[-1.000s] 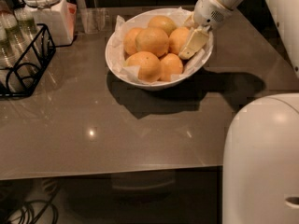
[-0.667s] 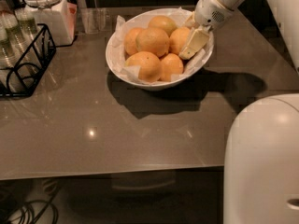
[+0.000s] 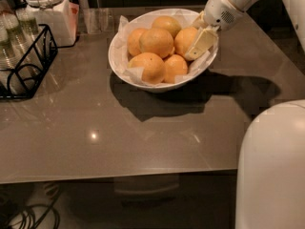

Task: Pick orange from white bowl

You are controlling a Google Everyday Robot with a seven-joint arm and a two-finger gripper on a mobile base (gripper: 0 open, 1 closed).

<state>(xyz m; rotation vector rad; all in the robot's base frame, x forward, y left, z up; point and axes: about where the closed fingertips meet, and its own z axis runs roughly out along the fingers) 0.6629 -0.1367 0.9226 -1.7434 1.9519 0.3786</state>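
The white bowl (image 3: 161, 85) stands at the back middle of the table, lined with crumpled white paper and holding several yellow-orange oranges. My gripper (image 3: 199, 44) reaches in from the upper right, over the bowl's right rim. It rests against the rightmost orange (image 3: 184, 38). A larger orange (image 3: 155, 42) sits in the middle of the pile, and another (image 3: 147, 67) lies at the front left. The right side of the rightmost orange is hidden by the gripper.
A white lidded jar (image 3: 47, 11) stands at the back left, beside a black wire rack (image 3: 26, 63) holding glasses. A clear glass (image 3: 97, 19) stands to the left of the bowl. The robot's white body (image 3: 271, 166) fills the lower right. The table's front edge runs across the bottom.
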